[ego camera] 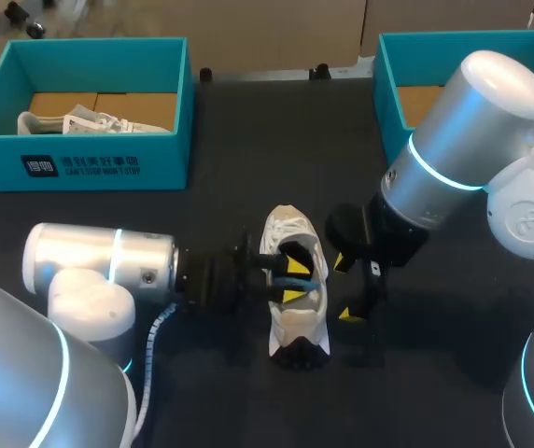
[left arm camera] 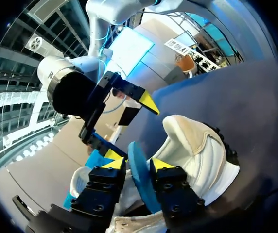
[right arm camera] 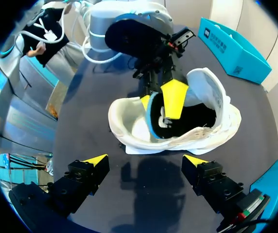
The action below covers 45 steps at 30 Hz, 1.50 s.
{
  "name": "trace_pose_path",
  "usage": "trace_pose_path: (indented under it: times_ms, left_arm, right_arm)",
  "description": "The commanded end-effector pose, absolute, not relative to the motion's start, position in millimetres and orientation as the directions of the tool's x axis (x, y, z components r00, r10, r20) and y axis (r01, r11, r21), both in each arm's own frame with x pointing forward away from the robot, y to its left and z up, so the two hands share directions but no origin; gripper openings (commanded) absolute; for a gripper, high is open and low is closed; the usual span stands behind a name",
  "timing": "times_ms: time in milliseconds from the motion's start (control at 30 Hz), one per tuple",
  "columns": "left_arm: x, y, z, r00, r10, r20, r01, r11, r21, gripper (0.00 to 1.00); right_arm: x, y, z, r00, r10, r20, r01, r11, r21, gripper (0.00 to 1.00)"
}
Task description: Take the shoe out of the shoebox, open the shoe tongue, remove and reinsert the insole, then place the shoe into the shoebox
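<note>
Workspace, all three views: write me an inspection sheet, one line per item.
Surface: dark table.
Job's things: white shoe lies out on the table's middle. A blue insole stands partly out of its opening. The teal shoebox at far left holds a second white shoe. Another teal box at far right is partly hidden behind the right arm.
Clutter: nothing seen.
Grippers: left gripper reaches into the shoe, shut on the insole. Right gripper is open beside the shoe, apart from it.
Cables: coiled cable at the left arm's wrist, apart from the shoe.
Surroundings: a room with a person standing near the table.
</note>
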<state>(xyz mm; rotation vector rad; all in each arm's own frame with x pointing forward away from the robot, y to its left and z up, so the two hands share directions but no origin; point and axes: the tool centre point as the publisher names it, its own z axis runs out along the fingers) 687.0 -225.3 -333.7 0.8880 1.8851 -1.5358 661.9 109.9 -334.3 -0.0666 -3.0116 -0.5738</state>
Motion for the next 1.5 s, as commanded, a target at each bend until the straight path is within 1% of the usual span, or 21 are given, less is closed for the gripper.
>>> trace_pose_path:
  times_ms: [33, 133, 167, 200, 233, 267, 500, 700, 833, 1033, 1100, 1200, 1300, 1500]
  left_arm:
    - [675.3, -209.5, -319.8, -0.655, 0.150, -0.741, 0.756, 0.129, -0.642, 0.40]
    - [671.2, -209.7, -318.1, -0.668, 0.159, -0.727, 0.744, 0.117, -0.658, 0.39]
    - [669.5, -210.8, -318.6, -0.667, 0.172, -0.725, 0.745, 0.117, -0.657, 0.33]
    - [668.0, -212.6, -319.7, -0.665, 0.179, -0.725, 0.746, 0.115, -0.656, 0.24]
    - [667.2, -214.4, -321.0, -0.664, 0.194, -0.722, 0.747, 0.115, -0.655, 0.08]
    - [667.2, -215.9, -322.9, -0.660, 0.206, -0.722, 0.749, 0.118, -0.652, 0.00]
    - [671.2, -224.3, -336.4, -0.644, 0.250, -0.723, 0.764, 0.146, -0.629, 0.00]
    - [679.9, -232.3, -349.8, -0.600, 0.283, -0.749, 0.800, 0.207, -0.563, 0.00]
    - [682.9, -235.0, -356.1, -0.619, 0.286, -0.732, 0.786, 0.213, -0.581, 0.00]
    - [674.9, -227.7, -343.8, -0.633, 0.287, -0.719, 0.773, 0.199, -0.602, 0.00]
    - [673.6, -224.1, -338.1, -0.644, 0.287, -0.709, 0.764, 0.198, -0.614, 0.33]
    - [671.9, -219.8, -329.5, -0.652, 0.288, -0.702, 0.757, 0.196, -0.623, 0.38]
    - [669.6, -216.5, -322.2, -0.651, 0.309, -0.693, 0.757, 0.205, -0.620, 0.36]
    - [665.6, -210.2, -308.2, -0.659, 0.353, -0.664, 0.747, 0.206, -0.632, 0.38]
  right_arm:
    - [661.4, 110.0, -335.5, -0.996, 0.028, 0.080, 0.056, 0.929, 0.367, 1.00]
    - [661.4, 110.0, -335.5, -0.996, 0.028, 0.080, 0.056, 0.929, 0.367, 1.00]
    - [661.4, 110.0, -335.5, -0.996, 0.028, 0.080, 0.056, 0.929, 0.367, 1.00]
    - [661.4, 110.0, -335.5, -0.996, 0.028, 0.080, 0.056, 0.929, 0.367, 1.00]
    - [661.4, 110.0, -335.5, -0.996, 0.028, 0.080, 0.056, 0.929, 0.367, 1.00]
    - [661.4, 110.0, -335.5, -0.996, 0.028, 0.080, 0.056, 0.929, 0.367, 1.00]
    - [661.4, 110.0, -335.5, -0.996, 0.028, 0.080, 0.056, 0.929, 0.367, 1.00]
    - [661.4, 110.0, -335.5, -0.996, 0.028, 0.080, 0.056, 0.929, 0.367, 1.00]
    - [661.4, 110.0, -335.5, -0.996, 0.028, 0.080, 0.056, 0.929, 0.367, 1.00]
    - [661.4, 110.0, -335.5, -0.996, 0.028, 0.080, 0.056, 0.929, 0.367, 1.00]
    - [661.4, 110.0, -335.5, -0.996, 0.028, 0.080, 0.056, 0.929, 0.367, 1.00]
    - [661.4, 110.0, -335.5, -0.996, 0.028, 0.080, 0.056, 0.929, 0.367, 1.00]
    - [661.4, 110.0, -335.5, -0.996, 0.028, 0.080, 0.056, 0.929, 0.367, 1.00]
    - [661.4, 110.0, -335.5, -0.996, 0.028, 0.080, 0.056, 0.929, 0.367, 1.00]
